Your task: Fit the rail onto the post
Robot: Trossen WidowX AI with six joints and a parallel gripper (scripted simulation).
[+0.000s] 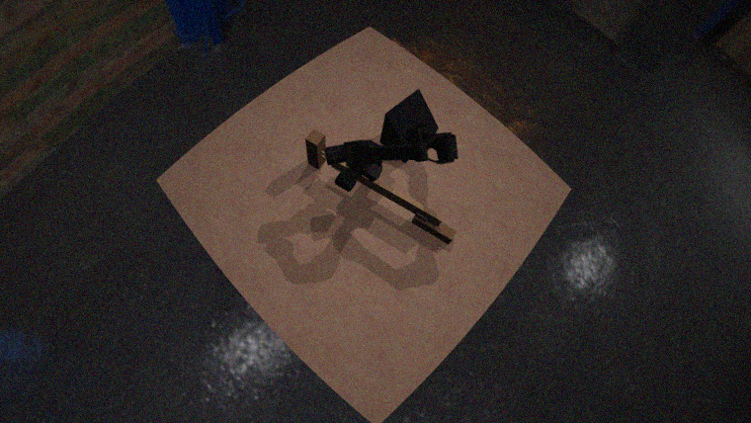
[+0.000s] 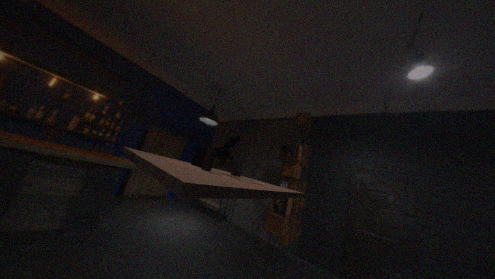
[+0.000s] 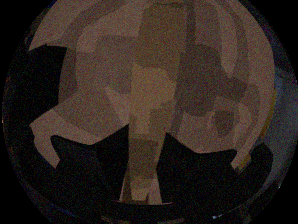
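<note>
The arm (image 1: 391,149) is matt black all over, showing no markings, cables or screws in this dim light. From the top view its base (image 1: 408,117) is a faceted, angular block tapering to a point toward 12 o'clock. A chunky rounded joint housing (image 1: 446,147) bulges at 3 o'clock, and a short drum-shaped part (image 1: 346,180) hangs at 7 o'clock. In the wrist view the pincer (image 3: 143,163) shows as two broad black fingers with jagged upper edges.
</note>
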